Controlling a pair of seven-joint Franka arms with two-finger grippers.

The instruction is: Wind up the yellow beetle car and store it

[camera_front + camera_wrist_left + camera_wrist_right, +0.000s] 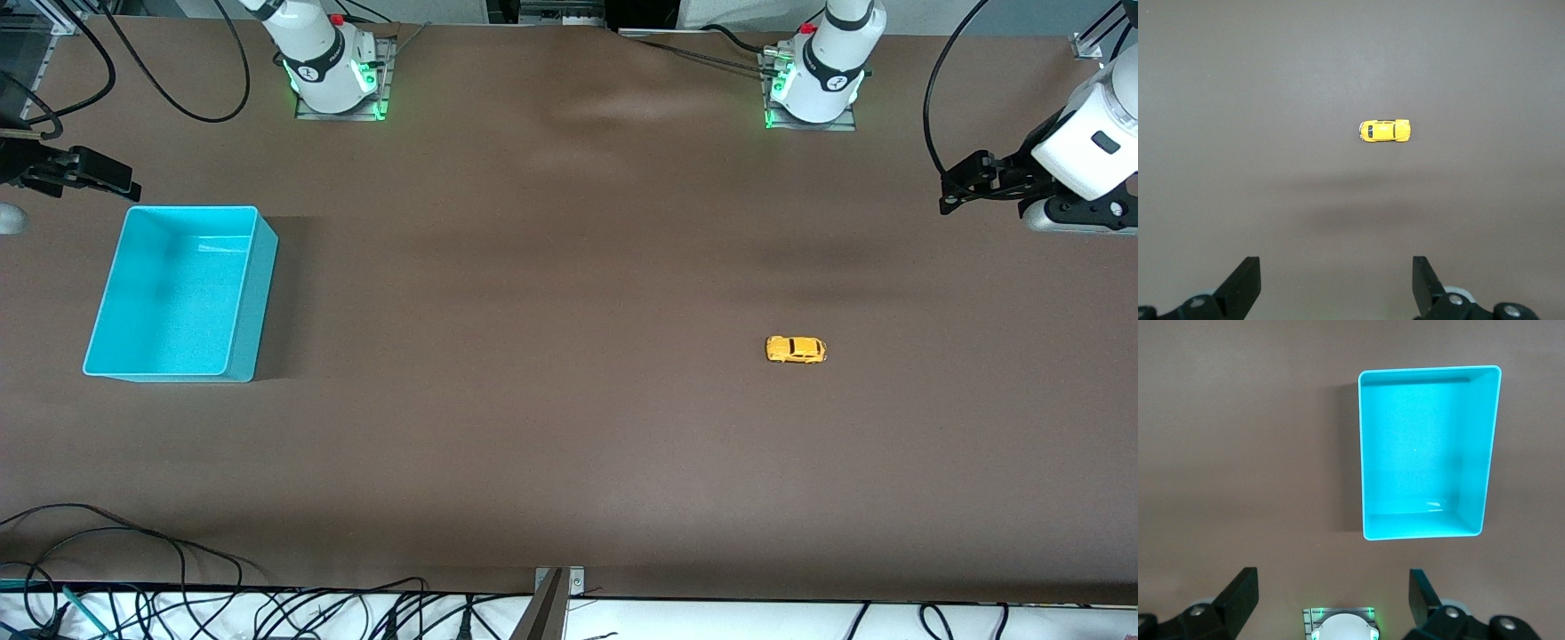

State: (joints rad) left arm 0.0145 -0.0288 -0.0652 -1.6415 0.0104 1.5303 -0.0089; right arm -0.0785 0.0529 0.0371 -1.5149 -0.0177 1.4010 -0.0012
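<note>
Nothing was done yet: the yellow beetle car sat untouched on the desk toward the left arm's end, well apart from the empty turquoise bin, with the left end effector and right end effector both spread wide, holding nothing.

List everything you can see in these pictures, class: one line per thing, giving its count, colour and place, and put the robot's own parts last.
yellow beetle car: one, yellow-orange with dark windows, on the bare table toward the left arm's end, on its wheels.
bin: one, turquoise, open-topped and empty, on the table toward the right arm's end.
table: one, brown surface, bearing the car and the bin.
cables: several, black, along the table's edge nearest the front camera and near the arm bases.
left gripper: one, black, open, up over bare table at the left arm's end, waiting.
right gripper: one, black, open, up over the table beside the bin, waiting.
</note>
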